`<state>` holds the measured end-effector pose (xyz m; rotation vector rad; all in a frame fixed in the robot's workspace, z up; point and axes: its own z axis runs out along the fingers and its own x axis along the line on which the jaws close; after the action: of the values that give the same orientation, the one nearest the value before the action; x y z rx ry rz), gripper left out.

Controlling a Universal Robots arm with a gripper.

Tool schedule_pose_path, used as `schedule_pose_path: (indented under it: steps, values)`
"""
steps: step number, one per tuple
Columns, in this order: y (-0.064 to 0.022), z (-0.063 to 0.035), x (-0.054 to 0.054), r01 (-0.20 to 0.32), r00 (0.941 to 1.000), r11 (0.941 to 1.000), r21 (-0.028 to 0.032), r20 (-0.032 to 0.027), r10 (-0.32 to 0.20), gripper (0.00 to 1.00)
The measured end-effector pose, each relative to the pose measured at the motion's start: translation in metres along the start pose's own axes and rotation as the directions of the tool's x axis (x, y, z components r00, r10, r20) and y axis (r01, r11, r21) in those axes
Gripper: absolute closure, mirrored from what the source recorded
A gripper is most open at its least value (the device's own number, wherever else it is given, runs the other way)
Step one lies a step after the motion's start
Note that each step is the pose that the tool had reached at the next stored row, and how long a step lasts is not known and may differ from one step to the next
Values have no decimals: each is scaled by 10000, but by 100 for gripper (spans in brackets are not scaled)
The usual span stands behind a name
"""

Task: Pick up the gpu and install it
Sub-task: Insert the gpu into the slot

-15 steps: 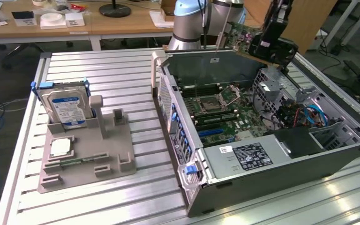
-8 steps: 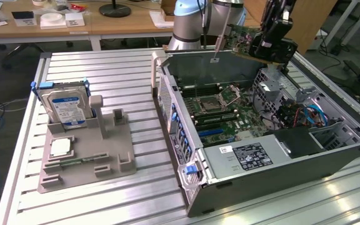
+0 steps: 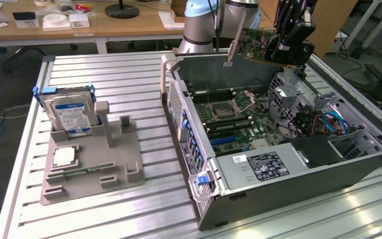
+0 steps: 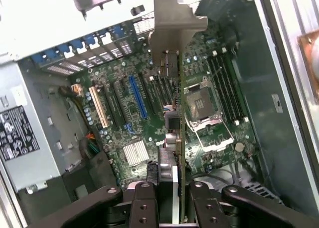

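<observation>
The slatted metal table carries an open computer case on the exterior view's right, with desks behind. The gpu hangs in the air above the case's far end, clear of the motherboard, pinched along one edge by the gripper. My wrist view shows it edge-on, metal bracket leading. I judge this is the carry-and-align step: picked up, not yet seated. Seating should call for squaring the card's edge over the blue slot, bracket toward the rear openings, before a straight descent.
</observation>
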<state>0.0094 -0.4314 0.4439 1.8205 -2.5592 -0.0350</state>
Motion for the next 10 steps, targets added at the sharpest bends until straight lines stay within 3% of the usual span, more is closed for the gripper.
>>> schedule_pose_path:
  steps: [5, 10]
  values:
    - [-2, 21, -1, 596, 9982, 9982, 14, -6, -596, 72]
    - [-3, 68, -1, 887, 9960, 9959, 155, 29, -887, 72]
